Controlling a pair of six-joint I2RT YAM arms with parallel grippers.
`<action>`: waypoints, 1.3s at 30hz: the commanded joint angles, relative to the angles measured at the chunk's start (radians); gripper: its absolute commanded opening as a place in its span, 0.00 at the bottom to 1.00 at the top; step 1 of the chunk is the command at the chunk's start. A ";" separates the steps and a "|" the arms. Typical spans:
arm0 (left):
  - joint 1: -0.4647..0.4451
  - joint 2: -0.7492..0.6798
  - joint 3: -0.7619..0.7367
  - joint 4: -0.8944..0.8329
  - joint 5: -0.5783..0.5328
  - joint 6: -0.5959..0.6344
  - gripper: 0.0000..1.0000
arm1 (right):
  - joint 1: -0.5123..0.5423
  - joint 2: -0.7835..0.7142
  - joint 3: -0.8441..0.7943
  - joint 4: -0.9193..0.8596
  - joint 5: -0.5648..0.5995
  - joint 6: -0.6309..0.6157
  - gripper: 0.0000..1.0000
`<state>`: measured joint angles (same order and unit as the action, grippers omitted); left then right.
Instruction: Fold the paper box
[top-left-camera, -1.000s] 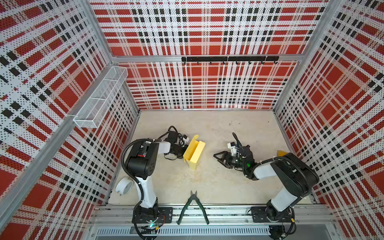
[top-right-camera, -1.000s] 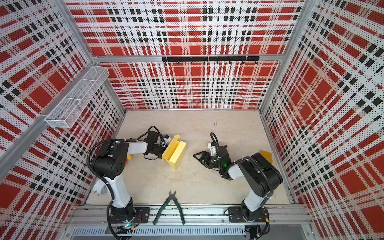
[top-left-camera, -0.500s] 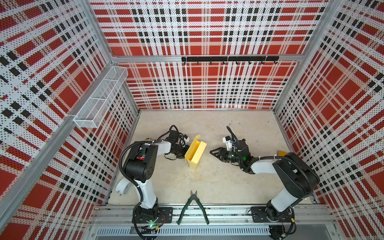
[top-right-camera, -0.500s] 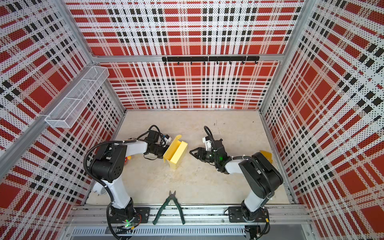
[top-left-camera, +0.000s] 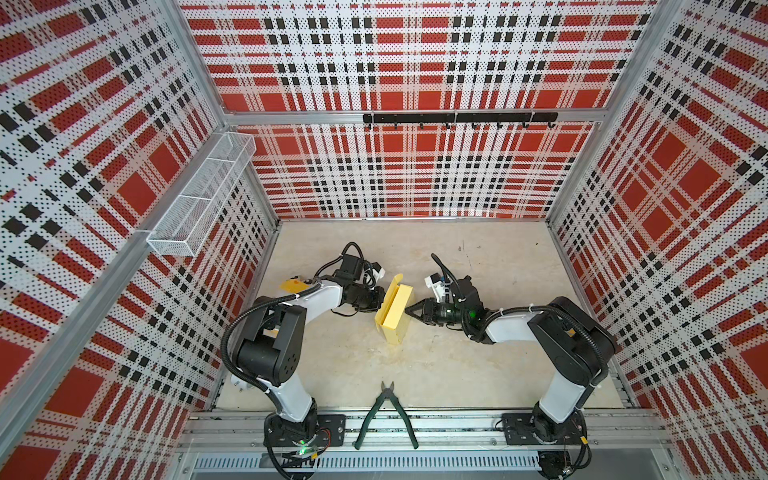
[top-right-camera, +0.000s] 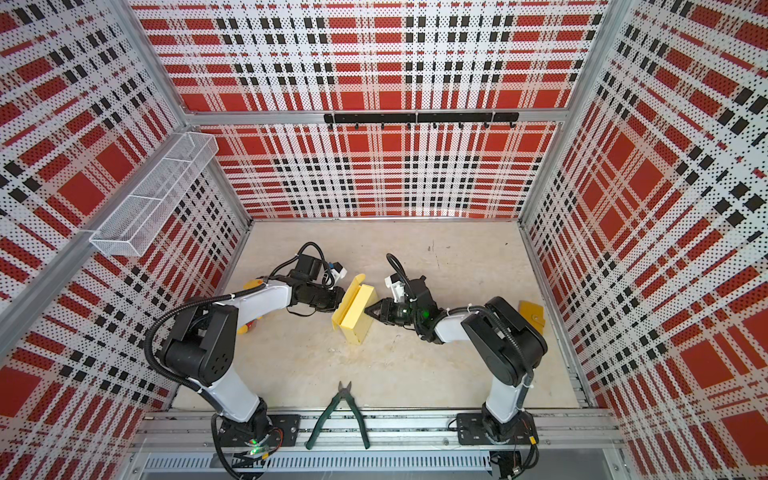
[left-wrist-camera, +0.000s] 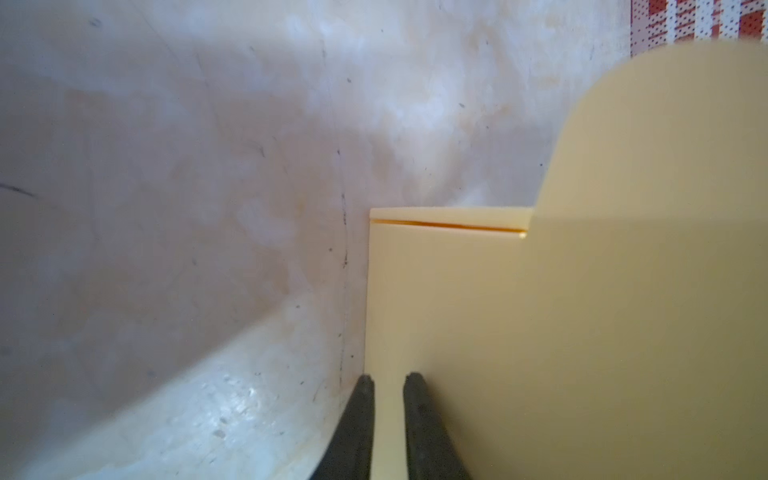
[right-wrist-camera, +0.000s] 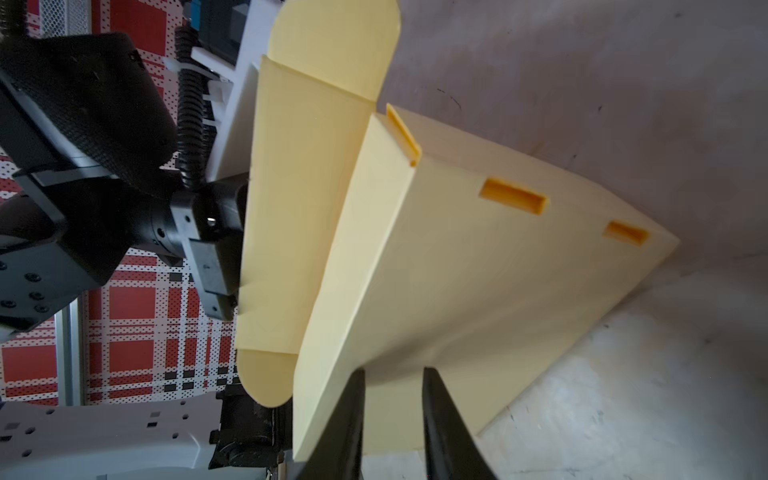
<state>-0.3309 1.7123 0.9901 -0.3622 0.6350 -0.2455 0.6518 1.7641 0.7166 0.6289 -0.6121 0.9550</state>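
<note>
Closing the lid looked to be the step in hand. The paper box (top-left-camera: 395, 309) stood on edge at the middle of the table (top-left-camera: 478, 365), between the two arms. Its tray walls were already raised and its lid panel stood open on the left side. The left gripper (left-wrist-camera: 388, 380) had its fingertips at that lid panel's outer face, with nothing in the slim gap between its fingers. The right gripper (right-wrist-camera: 392, 374) had its jaws close together at the tray's right wall, with nothing between them. A rounded ear flap (right-wrist-camera: 332, 45) on the lid's far end was not yet tucked. The next move probably called for the right gripper to steady the tray while the left swung the lid over. That would want a gentle pace, since thin card creases, with the ears guided inside the walls.
</note>
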 joint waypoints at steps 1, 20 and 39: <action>-0.040 0.000 0.031 -0.018 0.021 -0.003 0.20 | 0.013 -0.003 0.030 0.051 0.004 0.005 0.26; -0.066 0.014 0.106 -0.066 0.034 0.085 0.21 | -0.042 -0.127 -0.042 -0.165 -0.032 -0.420 0.44; -0.111 0.001 0.136 -0.112 0.038 0.143 0.24 | -0.050 -0.378 -0.052 -0.612 0.047 -0.987 0.52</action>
<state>-0.4450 1.7252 1.1118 -0.4599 0.6655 -0.1223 0.6006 1.4368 0.6456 0.1215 -0.5922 0.1188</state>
